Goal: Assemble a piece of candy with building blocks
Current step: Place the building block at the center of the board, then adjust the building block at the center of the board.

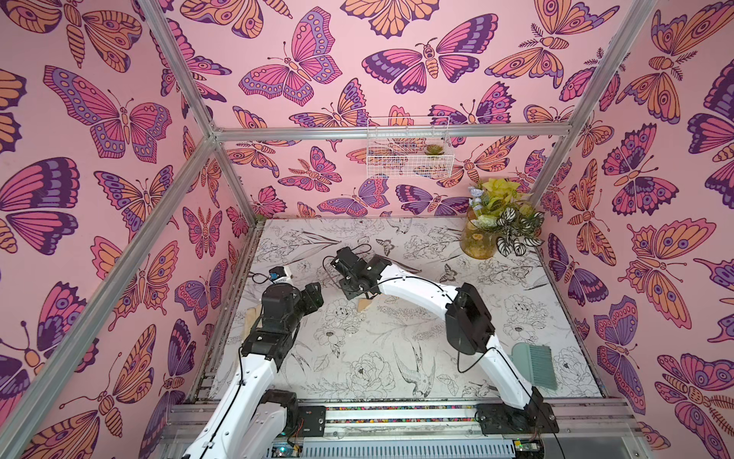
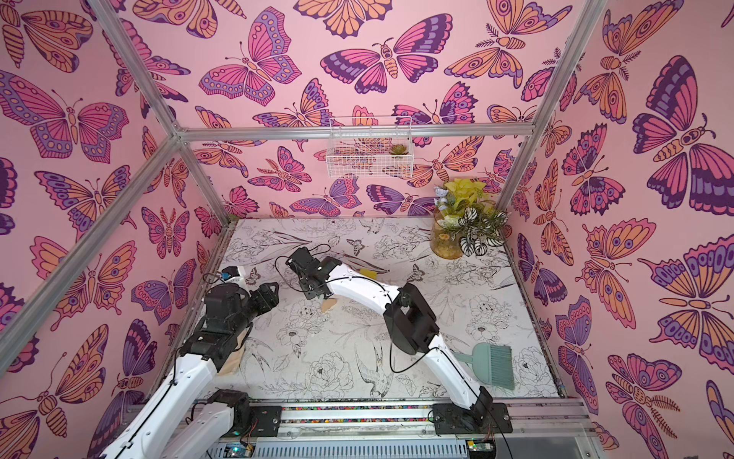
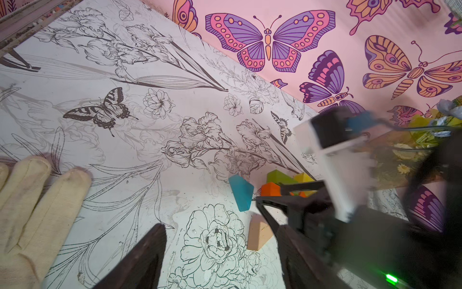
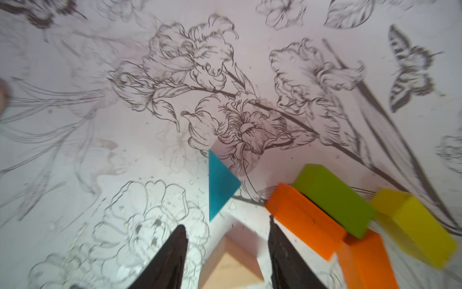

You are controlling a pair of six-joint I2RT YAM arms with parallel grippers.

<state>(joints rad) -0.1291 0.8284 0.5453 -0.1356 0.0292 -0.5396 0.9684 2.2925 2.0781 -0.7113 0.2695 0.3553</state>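
Although the blocks (image 3: 271, 189) are gathered around the middle of the worktop (image 1: 397, 349), the candy looks barely begun. The green block (image 4: 332, 197) lies just beside one orange block (image 4: 302, 222). The second orange block (image 4: 365, 262) and the yellow block (image 4: 415, 225) sit askew, and the teal triangle (image 4: 221, 186) lies apart. The right gripper (image 4: 226, 222) is spread near the tan wedge (image 4: 230, 265), not pinching it. The left gripper (image 1: 315, 296) hangs spread and empty. Squaring the bricks and adding both end triangles is left.

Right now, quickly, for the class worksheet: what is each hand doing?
Left hand: open, empty.
Right hand: open, near the tan wedge, not clamping it.
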